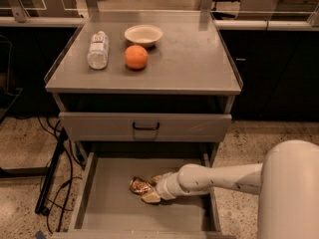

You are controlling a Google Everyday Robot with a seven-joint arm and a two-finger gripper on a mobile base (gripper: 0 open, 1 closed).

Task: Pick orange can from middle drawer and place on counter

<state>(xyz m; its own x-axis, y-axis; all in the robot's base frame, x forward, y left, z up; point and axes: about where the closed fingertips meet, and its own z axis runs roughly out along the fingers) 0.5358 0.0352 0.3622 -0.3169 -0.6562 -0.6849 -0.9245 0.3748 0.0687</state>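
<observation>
The orange can (140,185) is a wrinkly brown-and-gold foil packet lying on the floor of the open middle drawer (107,203), near its centre. My gripper (153,189) reaches into the drawer from the right on a white arm. It sits low at the packet's right end, its two pale fingers (150,198) closed in against the packet from either side. The packet still rests on the drawer floor. The counter (184,63) is the grey cabinet top above.
On the counter stand a plastic bottle lying down (98,49), a round orange fruit (136,57) and a small white bowl (143,34). The top drawer front with a black handle (145,127) is shut above the open drawer. Cables (55,183) lie on the floor at left.
</observation>
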